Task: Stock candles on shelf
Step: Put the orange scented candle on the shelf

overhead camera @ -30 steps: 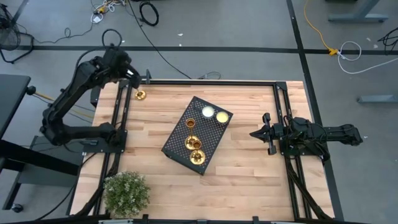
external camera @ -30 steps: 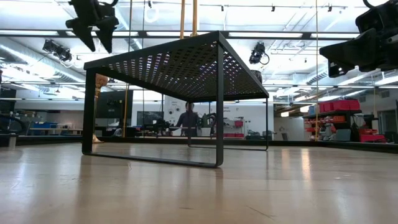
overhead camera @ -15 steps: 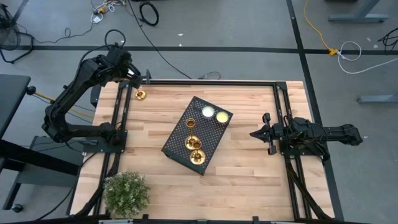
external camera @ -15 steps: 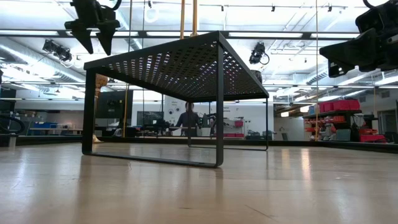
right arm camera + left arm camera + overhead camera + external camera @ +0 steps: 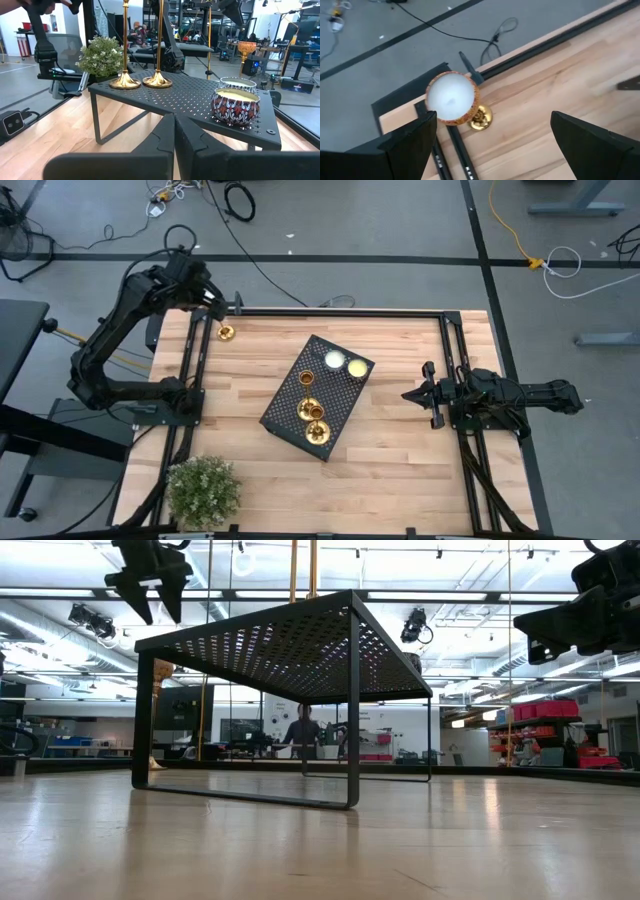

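One gold candle [image 5: 451,97] with a cream-white round top stands on its brass base [image 5: 481,119] at the table's far left corner [image 5: 226,332], beside the black rail. My left gripper [image 5: 492,135] hangs open above it [image 5: 213,303], tilted down, with one finger on each side and touching nothing. The black perforated shelf [image 5: 318,397] stands on its legs mid-table. Two tall gold candles [image 5: 125,80] [image 5: 157,79] stand on its top. My right gripper [image 5: 175,135] waits shut and level at the table's right side [image 5: 408,394].
Two jar candles [image 5: 235,107] [image 5: 237,82] sit on the shelf's far end [image 5: 345,363]. A bushy green plant [image 5: 203,490] stands at the near left corner. Black rails [image 5: 190,370] [image 5: 455,360] run along the table's left and right sides. Bare wood lies around the shelf.
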You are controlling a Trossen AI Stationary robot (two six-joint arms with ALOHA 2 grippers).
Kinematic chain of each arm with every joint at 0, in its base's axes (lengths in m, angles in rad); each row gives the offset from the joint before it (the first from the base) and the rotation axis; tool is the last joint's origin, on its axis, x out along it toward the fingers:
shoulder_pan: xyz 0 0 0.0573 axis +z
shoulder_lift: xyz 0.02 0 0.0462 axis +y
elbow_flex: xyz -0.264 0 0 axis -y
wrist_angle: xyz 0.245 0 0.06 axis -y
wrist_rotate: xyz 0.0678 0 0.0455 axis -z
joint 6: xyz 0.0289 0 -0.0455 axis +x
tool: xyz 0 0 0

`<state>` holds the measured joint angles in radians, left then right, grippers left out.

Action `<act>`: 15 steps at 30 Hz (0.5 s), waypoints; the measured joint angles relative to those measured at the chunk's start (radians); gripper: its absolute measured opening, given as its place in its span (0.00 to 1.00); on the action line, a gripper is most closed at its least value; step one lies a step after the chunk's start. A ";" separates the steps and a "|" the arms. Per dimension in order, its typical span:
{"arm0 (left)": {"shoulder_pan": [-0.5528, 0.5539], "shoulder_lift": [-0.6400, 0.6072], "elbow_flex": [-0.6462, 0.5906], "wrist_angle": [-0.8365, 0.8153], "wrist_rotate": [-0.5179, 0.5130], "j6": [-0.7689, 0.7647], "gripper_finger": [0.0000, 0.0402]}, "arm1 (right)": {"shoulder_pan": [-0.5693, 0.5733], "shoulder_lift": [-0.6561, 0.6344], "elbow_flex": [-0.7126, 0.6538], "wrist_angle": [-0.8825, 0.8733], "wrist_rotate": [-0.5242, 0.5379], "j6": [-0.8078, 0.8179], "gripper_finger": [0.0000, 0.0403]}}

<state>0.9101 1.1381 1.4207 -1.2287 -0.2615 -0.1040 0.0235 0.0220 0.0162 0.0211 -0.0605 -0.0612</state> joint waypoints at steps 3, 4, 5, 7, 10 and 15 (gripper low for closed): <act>0.013 0.000 0.000 0.000 0.052 0.019 0.98 | 0.000 0.000 0.000 0.000 0.000 0.000 0.02; 0.016 0.000 0.000 0.000 0.061 0.019 0.98 | 0.000 0.000 0.000 0.000 0.000 0.000 0.02; 0.018 0.000 0.000 0.000 0.063 0.021 0.98 | 0.000 0.000 0.000 0.000 0.000 0.000 0.02; 0.019 0.000 0.000 0.000 0.063 0.032 0.97 | 0.000 0.000 0.000 0.000 0.000 0.000 0.02; 0.019 0.000 0.000 0.002 0.055 0.029 0.97 | 0.000 0.000 0.000 0.000 0.000 0.000 0.02; 0.019 0.000 0.000 0.005 0.054 0.014 0.97 | 0.000 0.000 0.000 0.000 0.000 0.000 0.02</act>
<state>0.9287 1.1381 1.4208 -1.2236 -0.2078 -0.0895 0.0232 0.0221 0.0162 0.0209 -0.0605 -0.0612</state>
